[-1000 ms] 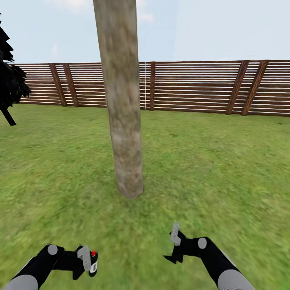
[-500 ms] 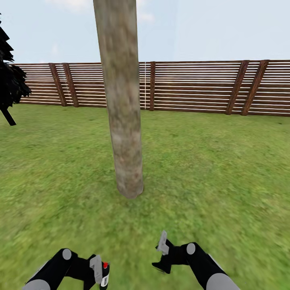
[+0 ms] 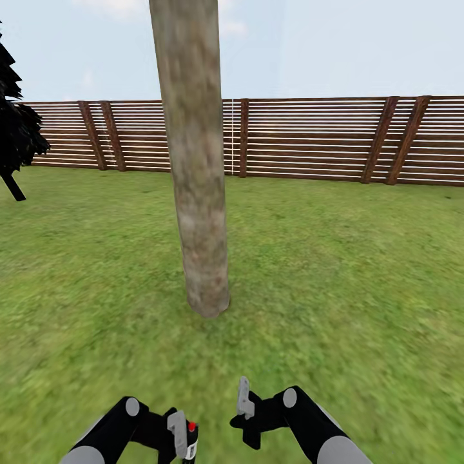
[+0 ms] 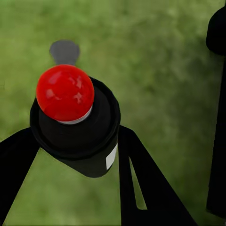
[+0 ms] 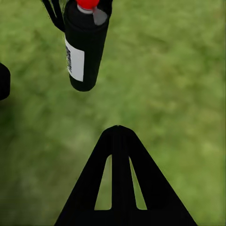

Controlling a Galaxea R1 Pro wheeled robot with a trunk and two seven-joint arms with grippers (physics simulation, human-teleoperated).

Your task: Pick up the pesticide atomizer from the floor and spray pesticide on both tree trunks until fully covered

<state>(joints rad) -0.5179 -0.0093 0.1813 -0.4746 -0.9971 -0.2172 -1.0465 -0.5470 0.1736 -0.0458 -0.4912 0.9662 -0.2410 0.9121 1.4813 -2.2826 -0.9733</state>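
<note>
Pesticide atomizer (image 4: pixel 77 127): dark bottle, red top, white label, held above grass. Tree trunk (image 3: pixel 193 161): thick, mottled grey-brown, upright.

Head camera looks forward and slightly down across the lawn (image 3: pixel 335 270), tree trunk (image 3: pixel 196 193) near and just left of centre, slat fence (image 3: pixel 309 138) far behind. Left wrist camera sits very close above the bottle (image 4: pixel 77 127), facing down its red top to grass. Right wrist camera faces grass too, a bit farther off; both wrist views share that bottle (image 5: pixel 84 47).
</note>
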